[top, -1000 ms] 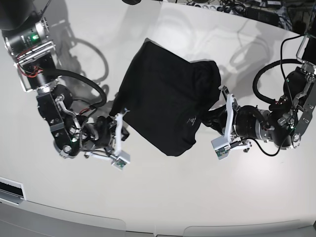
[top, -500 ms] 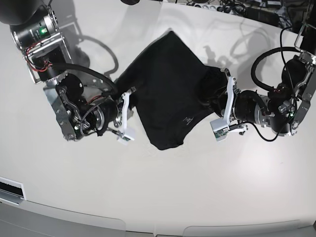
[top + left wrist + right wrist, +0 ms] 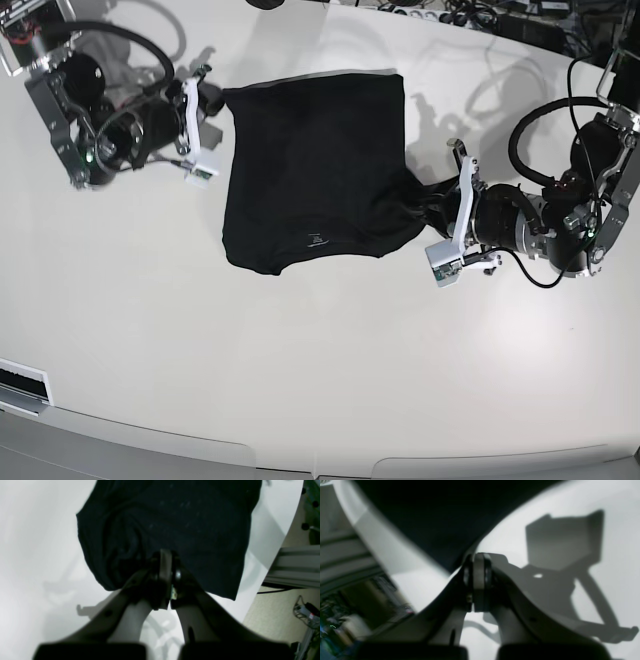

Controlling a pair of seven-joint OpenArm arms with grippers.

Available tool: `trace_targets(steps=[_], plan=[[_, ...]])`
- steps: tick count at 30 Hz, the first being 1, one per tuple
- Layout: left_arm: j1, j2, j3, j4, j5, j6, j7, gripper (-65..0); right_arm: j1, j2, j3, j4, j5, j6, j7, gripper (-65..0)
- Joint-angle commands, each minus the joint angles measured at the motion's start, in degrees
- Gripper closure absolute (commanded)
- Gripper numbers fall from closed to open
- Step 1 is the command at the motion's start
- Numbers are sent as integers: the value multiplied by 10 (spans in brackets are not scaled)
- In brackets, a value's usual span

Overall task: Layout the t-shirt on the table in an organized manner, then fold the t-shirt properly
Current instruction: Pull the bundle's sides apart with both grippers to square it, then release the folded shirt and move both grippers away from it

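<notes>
The black t-shirt (image 3: pixel 315 165) lies spread on the white table (image 3: pixel 330 380), hem edge toward the back and collar end toward the front, with a tiny white label mark (image 3: pixel 316 238). My right gripper (image 3: pixel 216 100) is shut on the shirt's back-left corner; the right wrist view shows its tips (image 3: pixel 478 557) pinching the dark cloth (image 3: pixel 432 510). My left gripper (image 3: pixel 432 203) is shut on bunched fabric at the shirt's right edge. In the left wrist view the left gripper (image 3: pixel 166 555) bites into the shirt (image 3: pixel 175 517), which wrinkles around it.
Cables and power strips (image 3: pixel 470 15) lie beyond the table's back right edge. The curved front edge (image 3: pixel 300 452) runs along the bottom, with a white fixture (image 3: pixel 20 385) at its left. An aluminium frame (image 3: pixel 292 567) and floor show past the table rim.
My right gripper has swung from the front left to the back left, dragging the shirt corner with it. The shirt has opened out flatter. The left arm has hardly moved.
</notes>
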Motion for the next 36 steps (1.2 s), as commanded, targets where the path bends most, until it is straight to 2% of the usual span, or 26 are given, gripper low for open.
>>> trace_targets(steps=[1,8,10,12,15,17,19,21,24,27,29,31,34,36], plan=[[-11,-8,-7,8,-9,-2,-9,0,-5,3,3,24,15,3,2,0],[-11,-8,-9,8,-8,-2,-8,0,-40,3,11,99,-5,-5,3,0],[-11,-8,-18,8,5,2,-8,0,-40,3,31,122,-48,-41,9,0],[-11,-8,-35,8,17,19,-9,0,-40,3,61,139,-115,-86,26,0],[-11,-8,-72,8,16,33,-10,0,-43,0,108,140,-223,-171,69,0],[-9,-8,-96,8,12,33,-10,0,-45,-7,132,136,-244,-205,90,0],[-9,-8,-113,8,2,33,-7,0,-45,-18,144,119,-243,-221,96,0],[-9,-8,-122,8,1,33,-3,0,-45,-31,144,93,-241,-219,105,0],[-9,-8,-125,8,2,33,1,0,-45,-56,144,45,-241,-193,135,0],[-7,-8,-125,8,2,33,2,0,-44,-82,144,19,-239,-176,132,0],[-2,-8,-125,8,2,33,2,0,-48,-96,144,17,-218,-144,124,0],[6,-8,-125,8,2,33,2,0,-55,-106,144,17,-161,-101,112,0],[17,-8,-125,8,2,33,2,0,-68,-125,144,17,-88,-35,67,0],[21,-8,-125,8,2,32,2,0,-74,-135,144,17,-61,-10,36,0]])
